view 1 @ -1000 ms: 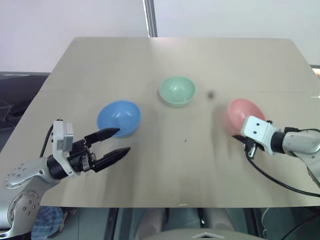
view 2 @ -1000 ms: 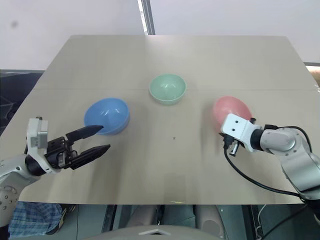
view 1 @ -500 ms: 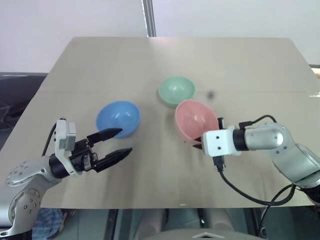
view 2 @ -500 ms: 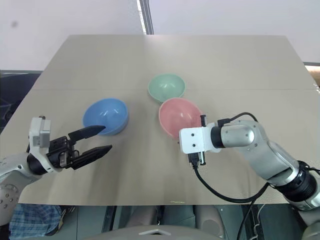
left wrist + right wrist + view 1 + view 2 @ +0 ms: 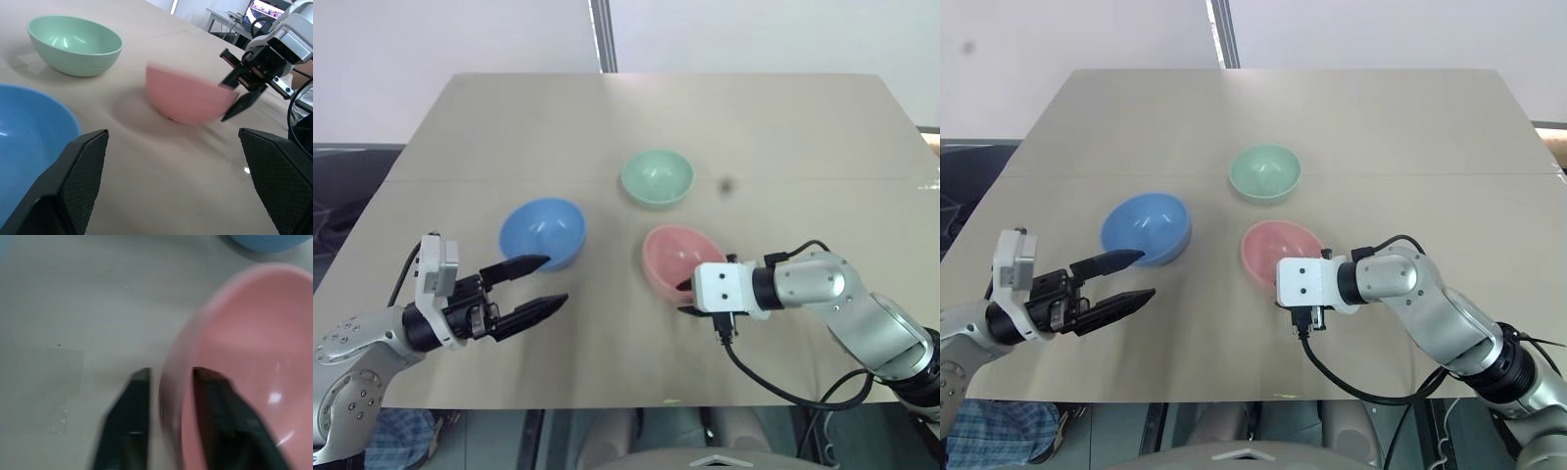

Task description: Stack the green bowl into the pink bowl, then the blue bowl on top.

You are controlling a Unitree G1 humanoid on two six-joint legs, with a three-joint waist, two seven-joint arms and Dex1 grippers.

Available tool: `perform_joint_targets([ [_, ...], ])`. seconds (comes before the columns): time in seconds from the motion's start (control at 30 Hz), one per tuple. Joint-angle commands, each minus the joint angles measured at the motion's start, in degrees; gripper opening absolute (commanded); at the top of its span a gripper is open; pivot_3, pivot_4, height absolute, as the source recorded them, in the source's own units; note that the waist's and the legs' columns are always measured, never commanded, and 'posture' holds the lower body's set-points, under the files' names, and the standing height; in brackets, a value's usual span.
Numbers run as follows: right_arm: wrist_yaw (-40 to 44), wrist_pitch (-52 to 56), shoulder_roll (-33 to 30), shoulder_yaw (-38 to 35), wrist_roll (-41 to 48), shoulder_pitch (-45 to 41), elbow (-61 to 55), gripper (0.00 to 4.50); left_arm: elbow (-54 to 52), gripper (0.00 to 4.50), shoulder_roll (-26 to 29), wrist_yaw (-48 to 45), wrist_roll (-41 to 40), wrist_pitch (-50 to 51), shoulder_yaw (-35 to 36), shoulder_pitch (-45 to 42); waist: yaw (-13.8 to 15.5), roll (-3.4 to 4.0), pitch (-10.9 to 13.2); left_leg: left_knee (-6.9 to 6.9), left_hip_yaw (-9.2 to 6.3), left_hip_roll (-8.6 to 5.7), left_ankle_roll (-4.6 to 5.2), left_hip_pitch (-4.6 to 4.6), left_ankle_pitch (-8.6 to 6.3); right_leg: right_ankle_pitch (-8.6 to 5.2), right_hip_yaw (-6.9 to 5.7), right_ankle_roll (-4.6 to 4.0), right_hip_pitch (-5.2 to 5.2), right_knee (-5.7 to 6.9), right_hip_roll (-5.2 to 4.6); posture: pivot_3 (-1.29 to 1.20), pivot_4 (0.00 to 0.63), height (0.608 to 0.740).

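Office or lab: monitor (image 5: 266, 8), desk (image 5: 230, 27).

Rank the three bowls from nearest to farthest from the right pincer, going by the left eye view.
1. Round salmon-pink plastic bowl: at the right pincer, its rim between the fingers.
2. Small round mint-green plastic bowl: beyond the pink one, toward the table's far side.
3. Round sky-blue plastic bowl: off to the left, by the left pincer.
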Motion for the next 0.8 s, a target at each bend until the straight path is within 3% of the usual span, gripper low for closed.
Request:
perform_joint_targets([
  [0.03, -0.65, 1.37, -0.26, -0.34, -0.07, -0.15, -2.53, 3.31, -0.37, 4.50, 0.67, -0.43, -0.74, -0.15, 1.61, -0.05, -0.01, 0.00, 0.00, 0.00, 0.00, 0.00, 0.00, 0.00, 0.00, 0.00, 0.00, 0.00, 0.00, 0.00, 0.00, 0.00, 0.150, 0.740],
  [0.2, 0.77, 3.54, -1.39, -4.30, 3.72, -0.29, -3.36, 3.31, -0.41, 4.50, 0.64, -0.48, -0.86, -0.15, 1.73, -0.08, 0.00, 0.00, 0.00, 0.00, 0.00, 0.01, 0.00, 0.00, 0.00, 0.00, 0.00, 0.00, 0.00, 0.00, -0.01, 0.00, 0.150, 0.740],
  [0.43, 2.22, 13.56, 0.47, -25.59, 21.20, -0.92, -0.42, 3.31, -0.20, 4.50, 0.57, -0.50, -0.88, -0.28, 1.96, -0.04, 0.07, 0.00, 0.00, 0.00, -0.01, 0.00, 0.00, 0.00, 0.00, 0.00, 0.00, 0.00, 0.01, 0.00, -0.02, 0.00, 0.150, 0.740],
  [0.53, 0.24, 17.70, 3.04, -40.09, 30.31, -0.31, 4.44, 3.31, 0.18, 4.50, 0.20, -0.35, -0.32, -0.73, 1.45, -0.17, 0.10, 0.00, 0.00, -0.01, -0.01, 0.01, 0.01, -0.01, 0.00, 0.00, -0.01, 0.00, 0.01, -0.01, -0.03, 0.00, 0.150, 0.740],
  [0.6, -2.83, 16.45, 4.17, -46.52, 31.79, 1.18, 7.51, 3.31, 0.38, 4.50, 0.04, -0.20, -0.17, -0.80, 1.22, -0.38, 0.20, 0.00, 0.00, -0.01, 0.00, -0.01, 0.01, 0.00, 0.00, 0.00, -0.01, 0.00, 0.02, 0.00, -0.02, 0.00, 0.150, 0.740],
  [0.8, -4.62, 14.90, 1.00, -54.42, 33.46, 10.51, 11.13, 3.31, 0.94, 4.50, 0.03, 1.08, -0.40, -0.13, 0.84, -1.63, 0.16, 0.03, 0.01, -0.03, 0.05, -0.02, 0.01, 0.00, 0.00, 0.00, -0.01, 0.00, 0.00, 0.04, -0.01, 0.00, 0.150, 0.740],
])
